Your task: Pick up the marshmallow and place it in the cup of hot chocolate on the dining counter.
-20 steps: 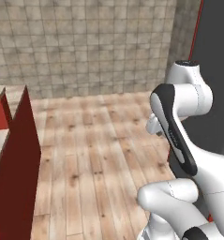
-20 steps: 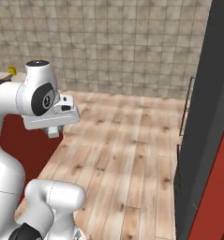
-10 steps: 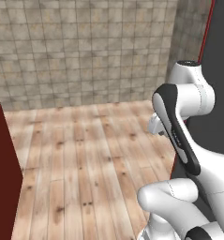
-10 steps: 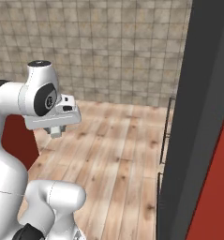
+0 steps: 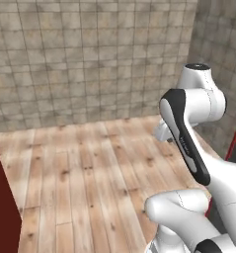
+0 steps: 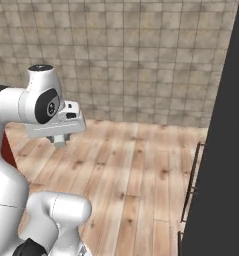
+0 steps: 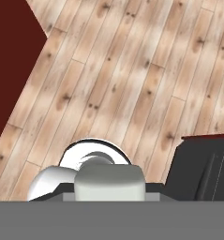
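Arm folded high over floor, load in hand
White two-finger gripper (image 7: 108,191) clamped together on the small white soft marshmallow block (image 7: 108,179), which sits between the dark tips (seen in hand view); pale wooden plank floor (image 7: 132,79) below, dark red panel (image 7: 10,56) beside

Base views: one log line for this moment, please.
phase: base in transit | arm: folded up over base | claw: shut | underfoot: wood plank floor | ahead: tiled wall | task items: marshmallow in claw
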You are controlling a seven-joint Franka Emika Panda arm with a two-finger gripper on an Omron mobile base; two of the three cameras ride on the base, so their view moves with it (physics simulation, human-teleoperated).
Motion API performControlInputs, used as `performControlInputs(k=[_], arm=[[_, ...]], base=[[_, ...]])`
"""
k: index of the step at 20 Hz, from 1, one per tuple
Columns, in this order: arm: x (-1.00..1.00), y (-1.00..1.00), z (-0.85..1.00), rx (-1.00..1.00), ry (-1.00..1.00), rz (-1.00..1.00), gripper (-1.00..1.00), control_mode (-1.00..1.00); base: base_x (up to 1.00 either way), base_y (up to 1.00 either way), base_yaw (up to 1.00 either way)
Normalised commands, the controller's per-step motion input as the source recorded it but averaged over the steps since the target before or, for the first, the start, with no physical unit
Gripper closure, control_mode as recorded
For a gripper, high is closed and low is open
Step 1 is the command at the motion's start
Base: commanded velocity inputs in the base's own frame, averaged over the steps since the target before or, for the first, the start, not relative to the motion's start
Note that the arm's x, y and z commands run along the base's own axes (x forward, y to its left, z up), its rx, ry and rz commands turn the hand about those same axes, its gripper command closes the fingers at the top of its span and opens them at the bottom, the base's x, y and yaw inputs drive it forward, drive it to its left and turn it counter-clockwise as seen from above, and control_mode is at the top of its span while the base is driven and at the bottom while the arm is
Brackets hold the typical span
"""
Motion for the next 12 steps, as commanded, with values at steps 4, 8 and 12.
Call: performControlInputs(k=[4,8,12], arm=[[0.0,0.0,0.0,0.0,0.0,0.0,1.0,1.0],[0.0,0.0,0.0,0.0,0.0,0.0,1.0,1.0],[0.0,0.0,0.0,0.0,0.0,0.0,1.0,1.0]], base=[[1.0,0.5,0.0],[1.0,0.45,0.15],[1.0,0.18,0.39]])
